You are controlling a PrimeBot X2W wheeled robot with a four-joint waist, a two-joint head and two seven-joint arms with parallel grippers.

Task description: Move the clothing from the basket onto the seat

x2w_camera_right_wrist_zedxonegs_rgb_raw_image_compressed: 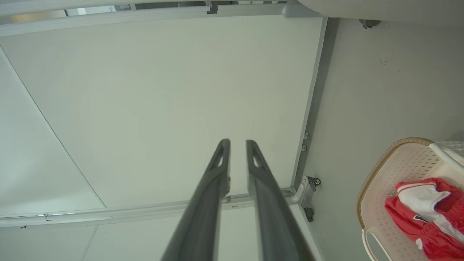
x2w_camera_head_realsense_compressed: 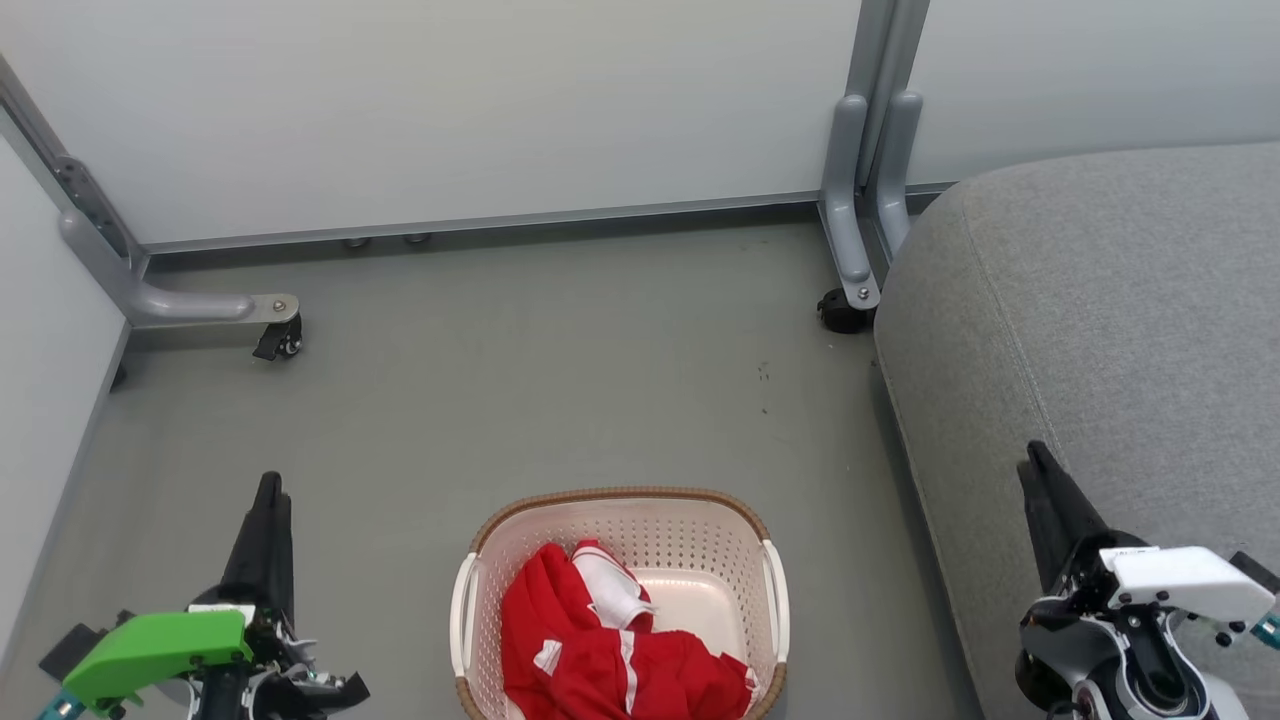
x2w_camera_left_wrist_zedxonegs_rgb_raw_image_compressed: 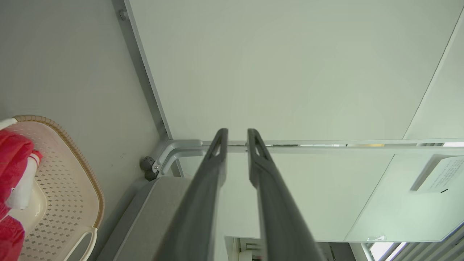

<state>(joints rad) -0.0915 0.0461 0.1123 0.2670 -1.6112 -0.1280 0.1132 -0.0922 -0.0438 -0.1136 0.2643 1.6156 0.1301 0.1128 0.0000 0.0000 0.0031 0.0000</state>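
The cream basket (x2w_camera_head_realsense_compressed: 620, 497) stands on the floor at the bottom middle of the head view, and the red clothing (x2w_camera_head_realsense_compressed: 600, 650) with white stripes lies crumpled along its left and near sides. The grey seat (x2w_camera_head_realsense_compressed: 1100, 320) fills the right side, just right of the basket. My left gripper (x2w_camera_head_realsense_compressed: 268, 487) hovers over the floor left of the basket, fingers close together and holding nothing. My right gripper (x2w_camera_head_realsense_compressed: 1034, 455) hangs over the seat's left part, slightly open and empty. The left wrist view shows my left gripper (x2w_camera_left_wrist_zedxonegs_rgb_raw_image_compressed: 237, 132), the basket (x2w_camera_left_wrist_zedxonegs_rgb_raw_image_compressed: 72, 174), the clothing (x2w_camera_left_wrist_zedxonegs_rgb_raw_image_compressed: 12, 152) and the seat (x2w_camera_left_wrist_zedxonegs_rgb_raw_image_compressed: 159, 203). The right wrist view shows my right gripper (x2w_camera_right_wrist_zedxonegs_rgb_raw_image_compressed: 237, 142), the basket (x2w_camera_right_wrist_zedxonegs_rgb_raw_image_compressed: 380, 188) and the clothing (x2w_camera_right_wrist_zedxonegs_rgb_raw_image_compressed: 427, 210).
Pale partition panels close off the back and left. Their grey metal feet with casters stand on the floor at the left (x2w_camera_head_realsense_compressed: 270, 320) and beside the seat's far corner (x2w_camera_head_realsense_compressed: 850, 290). Open grey floor (x2w_camera_head_realsense_compressed: 560, 380) lies between the basket and the panels.
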